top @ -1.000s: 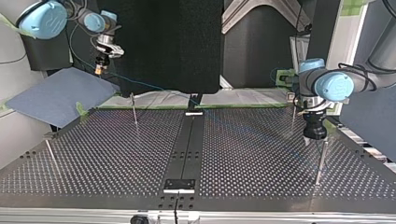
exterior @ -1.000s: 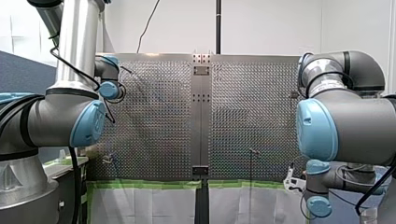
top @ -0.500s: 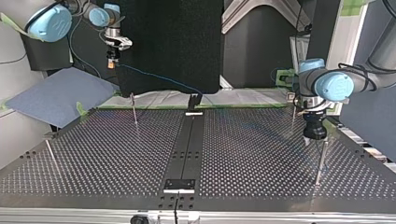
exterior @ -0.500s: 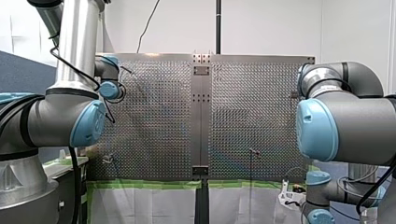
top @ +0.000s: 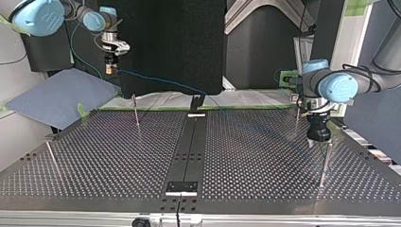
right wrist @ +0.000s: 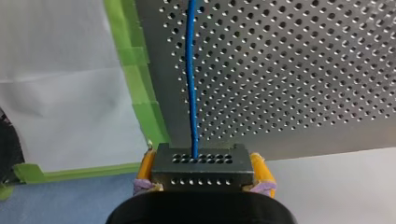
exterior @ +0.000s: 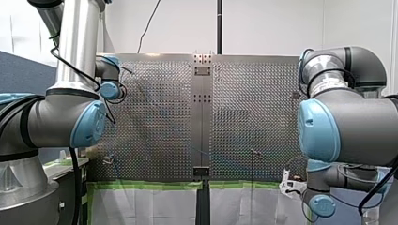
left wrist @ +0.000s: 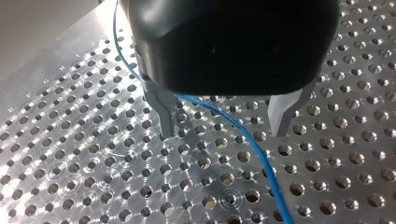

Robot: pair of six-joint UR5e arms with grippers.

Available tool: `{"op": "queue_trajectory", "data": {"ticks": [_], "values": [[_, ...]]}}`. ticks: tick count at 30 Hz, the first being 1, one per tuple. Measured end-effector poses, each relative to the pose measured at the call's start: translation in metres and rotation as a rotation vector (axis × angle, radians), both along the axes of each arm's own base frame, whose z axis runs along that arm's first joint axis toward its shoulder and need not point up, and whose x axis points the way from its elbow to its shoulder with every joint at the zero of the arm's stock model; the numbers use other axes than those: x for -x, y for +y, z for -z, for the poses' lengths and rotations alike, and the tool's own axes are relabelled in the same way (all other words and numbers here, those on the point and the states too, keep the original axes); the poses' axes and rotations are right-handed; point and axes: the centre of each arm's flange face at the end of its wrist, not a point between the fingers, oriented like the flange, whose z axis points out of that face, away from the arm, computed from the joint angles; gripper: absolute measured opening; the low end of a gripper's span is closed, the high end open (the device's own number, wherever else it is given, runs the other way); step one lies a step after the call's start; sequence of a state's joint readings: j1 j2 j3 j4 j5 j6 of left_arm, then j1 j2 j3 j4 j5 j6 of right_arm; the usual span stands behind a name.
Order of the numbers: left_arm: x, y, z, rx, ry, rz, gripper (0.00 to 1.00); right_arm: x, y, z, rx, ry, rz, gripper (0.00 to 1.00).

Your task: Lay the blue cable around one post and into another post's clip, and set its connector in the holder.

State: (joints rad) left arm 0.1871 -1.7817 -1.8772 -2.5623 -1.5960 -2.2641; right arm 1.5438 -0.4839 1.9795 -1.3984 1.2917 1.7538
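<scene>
Plainly a robotics lab or test cell: a perforated metal table point(top: 265, 156) studded with thin upright posts point(top: 136, 113), flanked by my left arm point(exterior: 56, 117) and my right arm point(exterior: 356, 122), both grey with blue joint caps. Edged on the arms' side with green tape point(exterior: 150, 185) over white sheeting point(exterior: 150, 208). Closed in by bare white walls point(exterior: 272, 23) at the far end and a black screen point(top: 170, 42) behind the arms.
</scene>
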Motion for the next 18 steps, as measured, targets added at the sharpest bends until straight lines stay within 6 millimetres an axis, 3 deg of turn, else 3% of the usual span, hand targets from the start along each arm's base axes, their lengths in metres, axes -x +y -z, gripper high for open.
{"op": "queue_trajectory", "data": {"ticks": [18], "values": [[0.002, 0.0, 0.002, 0.016, 0.015, 0.003, 1.0, -0.01, -0.044, -0.076, 0.067, -0.052, -0.071, 0.0]]}}
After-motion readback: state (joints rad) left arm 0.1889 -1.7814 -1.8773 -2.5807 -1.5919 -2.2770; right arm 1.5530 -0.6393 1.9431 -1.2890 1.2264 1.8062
